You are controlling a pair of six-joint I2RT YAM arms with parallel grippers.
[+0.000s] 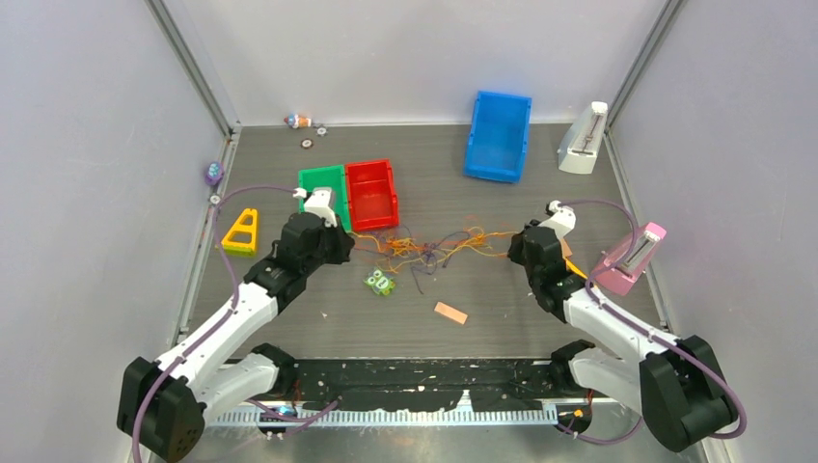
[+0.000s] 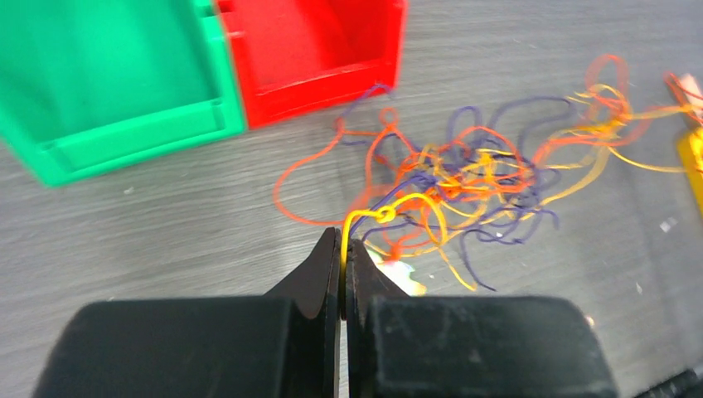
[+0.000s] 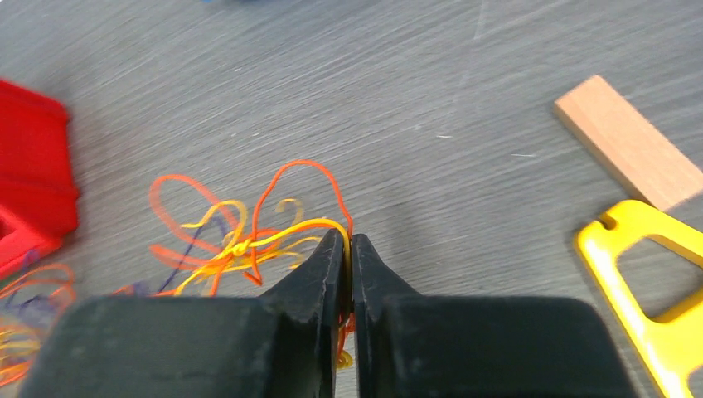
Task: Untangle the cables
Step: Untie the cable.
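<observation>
Left wrist: left end effector (image 2: 341, 242) pinches a yellow strand of the cables (image 2: 464, 178); right end effector (image 3: 349, 245) likewise, orange-yellow. Thin, limp, prob. snaggy; grip loose loops.

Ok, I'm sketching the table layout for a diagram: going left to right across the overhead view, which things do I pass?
yellow triangle → green bin → red bin → cables → blue bin → white device
</observation>
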